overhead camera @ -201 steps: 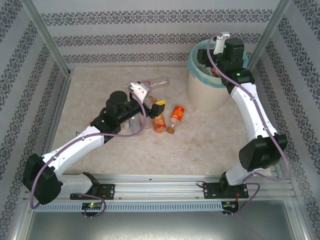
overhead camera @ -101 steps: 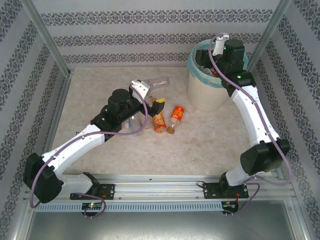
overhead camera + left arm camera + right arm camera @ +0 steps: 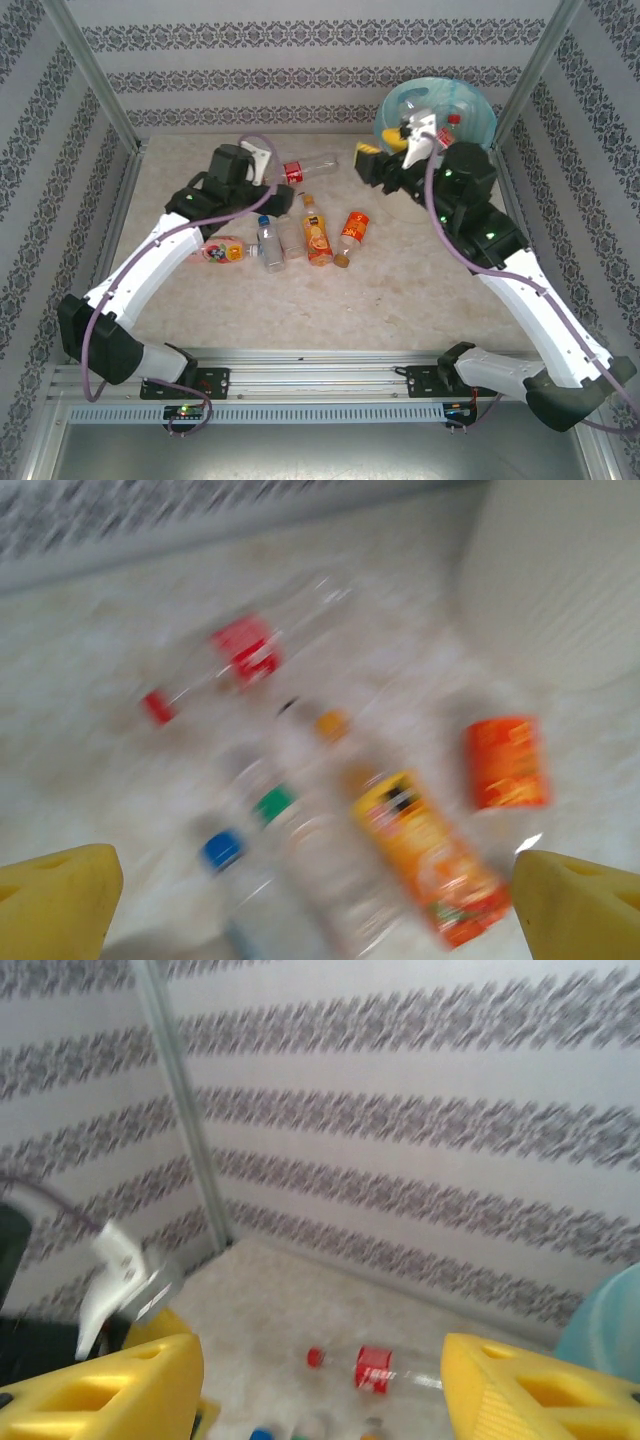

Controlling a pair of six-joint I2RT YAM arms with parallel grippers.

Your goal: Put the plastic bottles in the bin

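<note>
- The round cream-white waste bin lined with a light teal plastic bag (image 3: 488, 118) already holds at least one clear plastic bottle with a red cap (image 3: 452, 123).
- Just left of the bin, on the pale marbled table (image 3: 400, 290), lies a clear bottle with a red label and red cap (image 3: 305, 168).
- Further left of the bin and nearer the arm bases is a tight row:
  - a bottle with an orange-red label (image 3: 352, 228)
  - a tall orange-labelled bottle (image 3: 316, 232)
  - two plain clear bottles (image 3: 268, 245)
  - a pink-labelled bottle (image 3: 222, 250)
- The left gripper (image 3: 320, 910) hangs well left of the bin, facing that row. Its yellow jaws are spread wide and hold nothing.
- The right gripper (image 3: 320, 1390) is just left of the bin's rim, with its jaws parted and nothing between them.
- Risk: the bottles in the row lie side by side, so wide jaws could straddle two or nudge a neighbour. Being round, a nudged bottle would likely roll off.
- Risk: both grippers are near the red-labelled bottle, so reaching for it together could make the arms clash.
- Risk: the right arm is close to the bin, so it could bump the bin or snag the bag.
- No brand or word can be read. The labels show only as colour patches, and they are blurred in the left wrist view.
</note>
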